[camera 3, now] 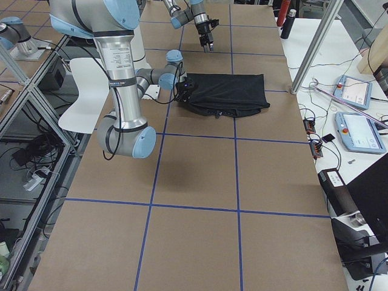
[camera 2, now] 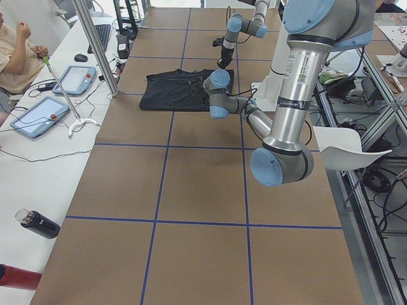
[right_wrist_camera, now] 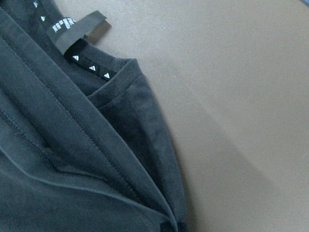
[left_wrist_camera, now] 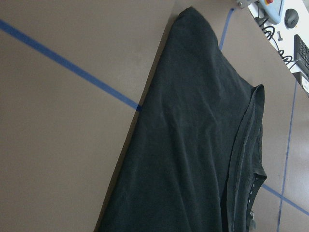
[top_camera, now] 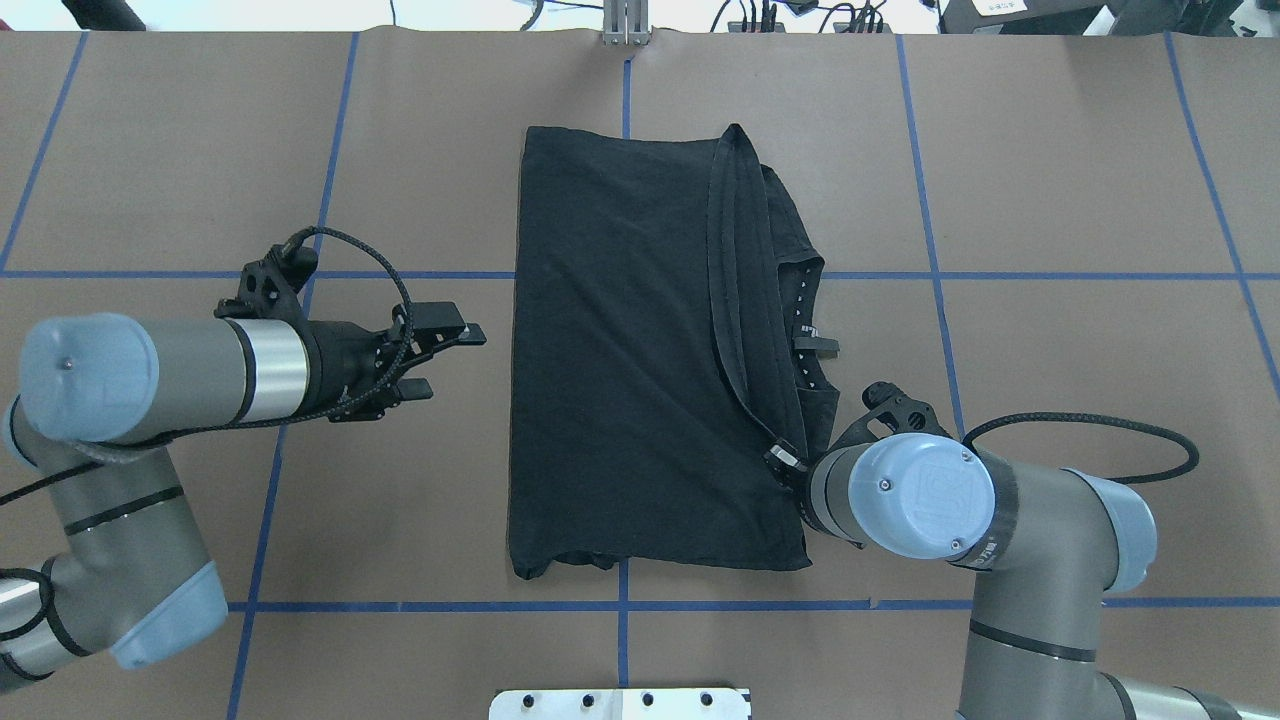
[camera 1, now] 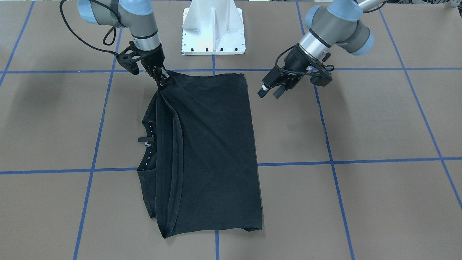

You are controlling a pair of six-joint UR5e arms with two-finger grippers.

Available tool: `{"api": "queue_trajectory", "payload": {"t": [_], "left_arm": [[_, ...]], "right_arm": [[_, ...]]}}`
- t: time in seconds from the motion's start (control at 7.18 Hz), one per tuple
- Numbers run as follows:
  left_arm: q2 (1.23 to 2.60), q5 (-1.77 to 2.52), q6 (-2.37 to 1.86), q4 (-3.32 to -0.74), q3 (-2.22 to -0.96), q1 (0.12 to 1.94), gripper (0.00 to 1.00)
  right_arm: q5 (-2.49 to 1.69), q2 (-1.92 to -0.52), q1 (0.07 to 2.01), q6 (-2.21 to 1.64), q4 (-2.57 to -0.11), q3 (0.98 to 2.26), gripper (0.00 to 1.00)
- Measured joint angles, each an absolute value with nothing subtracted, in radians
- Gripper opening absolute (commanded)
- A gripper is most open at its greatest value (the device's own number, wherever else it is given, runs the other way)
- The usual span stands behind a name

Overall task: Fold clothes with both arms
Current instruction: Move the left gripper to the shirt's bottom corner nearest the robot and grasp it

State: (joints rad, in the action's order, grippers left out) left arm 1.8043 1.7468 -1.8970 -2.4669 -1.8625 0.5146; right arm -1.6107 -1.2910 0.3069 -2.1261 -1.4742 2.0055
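The black T-shirt (camera 1: 213,151) lies folded into a long rectangle on the brown counter (camera 1: 379,126), straight out from the white pedestal base (camera 1: 213,29). Its short end nearest the base stops just short of the base's foot. The print does not show; only plain black cloth faces up. One layer is turned over the other, and its stitched hem band (camera 1: 179,144) runs the length of the shirt, away from the base. Beyond that band, on the robot's right of the base's centre line, the collar (camera 1: 146,159) pokes out with a small black neck label (camera 1: 144,140) bearing white lettering.

The right claw (camera 1: 161,77) is clamped on the hem band at the shirt corner closest to the base. The cloth there is drawn up into a small peak between its fingers. The right wrist view shows that bunched corner at its lower edge, with the collar and label above it.

The left claw (camera 1: 270,92) hangs off the opposite near-base corner, on the robot's left of the base. Its fingers are spread wide with nothing between them, clear of the cloth and pointing toward the shirt's long edge. Blue tape lines (camera 1: 325,126) cross the counter in a grid, and one passes under the shirt.
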Motion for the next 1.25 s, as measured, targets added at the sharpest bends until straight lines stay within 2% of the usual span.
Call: {"api": "queue_trajectory", "payload": {"t": [0.7,0.84,1.11,1.25], "left_arm": [[1.773,1.472,-1.965,-2.44,-1.851,0.217,0.99],[1.784,1.457,-1.981,-2.429,-1.835,0.189,0.89],[1.804,1.448,-1.994,-2.421,-1.807,0.173,0.58],[1.808,1.447,-1.999,-2.42,-1.803,0.172,0.57]], "right_arm": [[-1.609,-1.289,0.304,-2.126,-1.474,2.003,0.0],[-1.609,-1.289,0.304,-2.126,-1.474,2.003,0.0],[-1.609,-1.289,0.304,-2.126,-1.474,2.002,0.0],[-1.609,-1.29,0.304,-2.126,-1.474,2.003,0.0]]}}
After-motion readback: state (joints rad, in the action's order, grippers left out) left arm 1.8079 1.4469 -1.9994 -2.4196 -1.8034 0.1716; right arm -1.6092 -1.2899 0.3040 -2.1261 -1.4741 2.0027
